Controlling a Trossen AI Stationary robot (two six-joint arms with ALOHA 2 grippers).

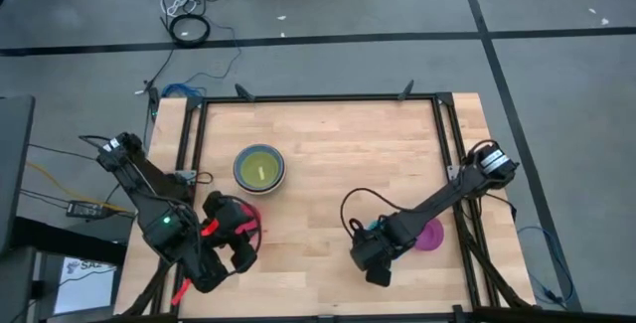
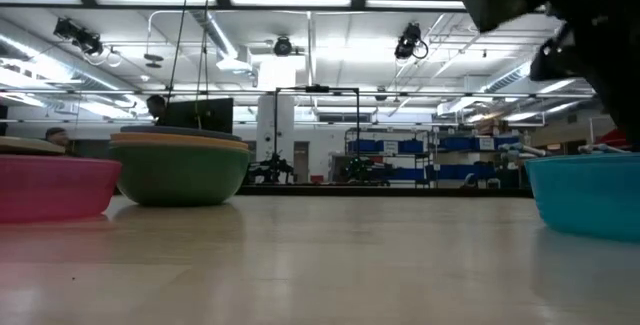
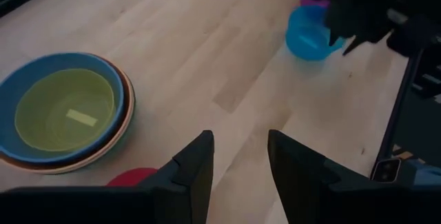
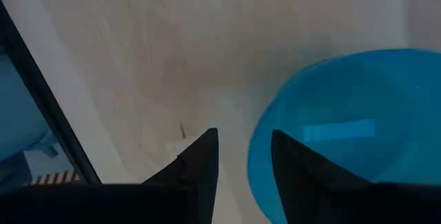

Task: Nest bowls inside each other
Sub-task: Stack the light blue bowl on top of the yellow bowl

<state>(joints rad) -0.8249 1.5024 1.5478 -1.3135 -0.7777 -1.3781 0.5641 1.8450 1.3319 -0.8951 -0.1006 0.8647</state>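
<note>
On my worktop [image 1: 328, 154] the nested stack of larger bowls [image 1: 260, 168] sits left of centre. My left tool [image 3: 238, 162] hovers, fingers apart, over the red bowl [image 3: 131, 177]; my right tool [image 4: 242, 156], fingers apart, hovers beside the teal bowl [image 4: 344, 141].

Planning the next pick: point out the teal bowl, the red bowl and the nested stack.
teal bowl [image 3: 313, 34], left wrist view, inner floor.
red bowl [image 2: 50, 185], low view, outer wall.
nested stack [image 1: 259, 168], high view, yellow-green centre.
</note>
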